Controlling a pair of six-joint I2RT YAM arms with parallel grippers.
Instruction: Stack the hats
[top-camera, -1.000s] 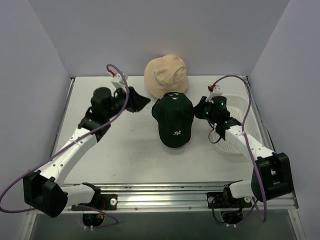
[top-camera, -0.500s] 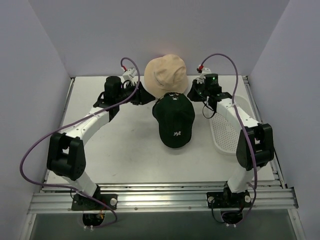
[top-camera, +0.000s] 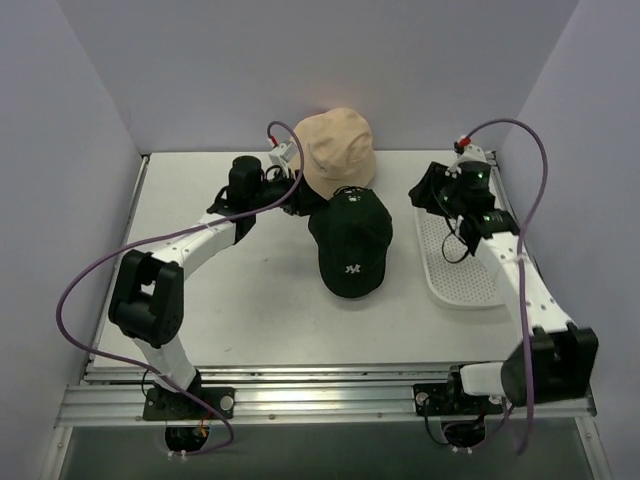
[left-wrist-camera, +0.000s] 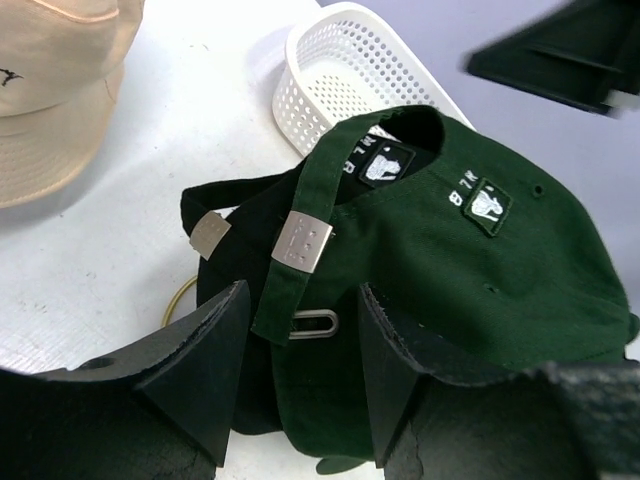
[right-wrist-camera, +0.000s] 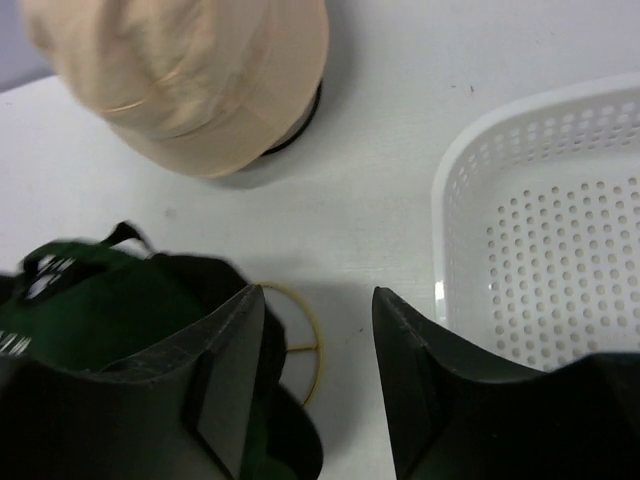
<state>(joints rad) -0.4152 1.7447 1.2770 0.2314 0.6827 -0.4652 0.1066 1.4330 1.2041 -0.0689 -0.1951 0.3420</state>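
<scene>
A dark green cap (top-camera: 350, 238) with a white front logo lies at mid-table. In the left wrist view this green cap (left-wrist-camera: 450, 270) covers a black cap (left-wrist-camera: 215, 255), of which only the strap and back edge show. The tan bucket hat (top-camera: 333, 148) sits just behind them. My left gripper (top-camera: 303, 197) is at the green cap's back and stands open (left-wrist-camera: 302, 300), the cap's strap end lying loose between its fingers. My right gripper (top-camera: 425, 190) hovers open (right-wrist-camera: 318, 295) to the right of the caps, with a gold wire and the black cap's edge in view between its fingers.
A white perforated tray (top-camera: 462, 262) lies along the right side, its corner (right-wrist-camera: 470, 190) just right of my right fingers. A thin gold wire frame (right-wrist-camera: 300, 345) pokes out from under the caps. Grey walls close in the table on three sides.
The right gripper opened and swung right, away from the caps toward the tray's far end. The left gripper slid right to the green cap's back and opened wider. The cap shifted slightly right.
</scene>
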